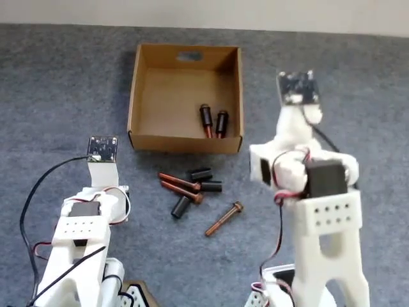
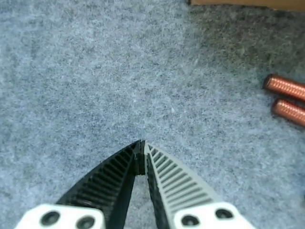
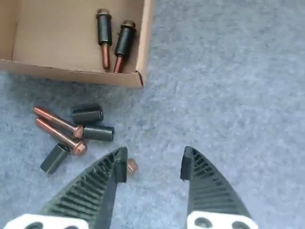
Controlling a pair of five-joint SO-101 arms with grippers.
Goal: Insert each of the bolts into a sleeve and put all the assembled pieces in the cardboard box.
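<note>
Right gripper (image 3: 153,164) hangs released, jaws spread wide above the grey carpet (image 3: 248,86), with nothing held between them. I take the lone bolt (image 1: 223,219) as its target. In my right wrist view the bolt's flanged head peeks out just beside one jaw, inside the gap.

In the high view that bolt lies at lower centre, apart from the other loose parts. Its long axis runs on a diagonal, head toward the upper right and threaded tip toward the lower left. The right arm stands nearer to it than the left. My judgement is that I must slide the claw sideways until the shank sits in the gap, then turn it so the jaws close across the shank and not along it.

Up and left of the lone bolt, three black sleeves (image 1: 211,187) lie scattered around two more bolts (image 1: 179,181). Those two rest side by side with their heads close against the sleeves.

Left gripper (image 2: 141,152) is clenched on nothing, tips meeting over bare carpet, and the threaded ends of that pair lie a little way off from it.

At upper centre of the high view sits the cardboard box (image 1: 185,142). It holds two assembled pieces (image 1: 206,119), lying side by side near its lower right corner. By my count, three bolts and three sleeves are not yet joined.
</note>
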